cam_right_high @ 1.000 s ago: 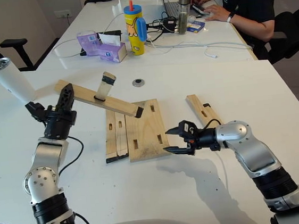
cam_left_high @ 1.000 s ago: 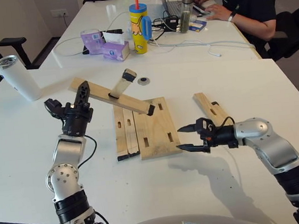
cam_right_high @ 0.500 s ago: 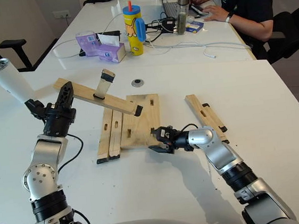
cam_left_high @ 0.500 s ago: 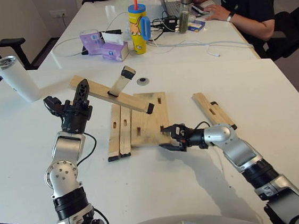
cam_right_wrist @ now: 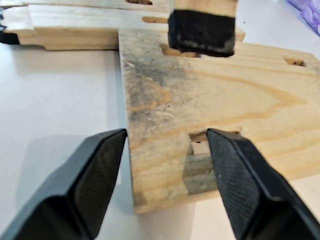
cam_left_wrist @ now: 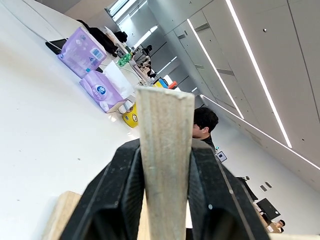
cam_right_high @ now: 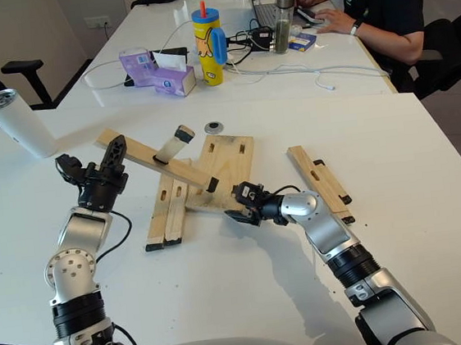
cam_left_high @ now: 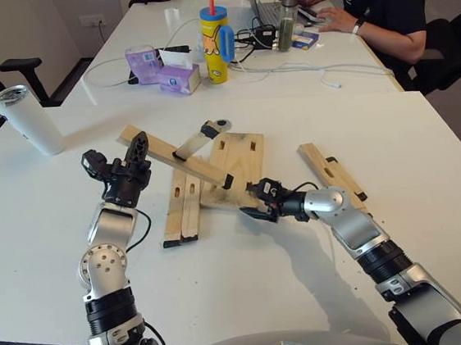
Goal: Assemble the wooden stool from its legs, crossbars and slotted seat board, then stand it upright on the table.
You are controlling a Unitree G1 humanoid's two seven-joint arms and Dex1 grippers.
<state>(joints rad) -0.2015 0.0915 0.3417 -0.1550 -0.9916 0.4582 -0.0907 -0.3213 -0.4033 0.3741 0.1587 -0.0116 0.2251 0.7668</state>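
The slotted seat board [cam_left_high: 238, 162] lies flat and skewed in mid-table. My right gripper [cam_left_high: 257, 202] is open at its near corner, with the board's edge [cam_right_wrist: 165, 165] between the fingers [cam_right_wrist: 90, 185]. My left gripper [cam_left_high: 133, 152] is shut on one end of a wooden leg [cam_left_high: 176, 163] with a black-tipped crossbar [cam_left_high: 197, 140] joined to it. The leg slants down, its black-capped far end over the board. In the left wrist view the fingers [cam_left_wrist: 120, 200] clamp the leg's end [cam_left_wrist: 165, 150]. Two more slotted pieces [cam_left_high: 181, 206] lie flat left of the board. Another leg [cam_left_high: 330, 174] lies to the right.
A white tumbler [cam_left_high: 29, 119] stands at the far left. Tissue packs [cam_left_high: 163, 68], a yellow cup [cam_left_high: 215, 44] and cables sit on the far table, where a person works. A round grommet [cam_right_high: 213, 127] is set in the table behind the board. The near table surface is bare.
My right gripper has moved left to the seat board's corner, and the board has slid away and turned. My left gripper has lowered the leg towards the board.
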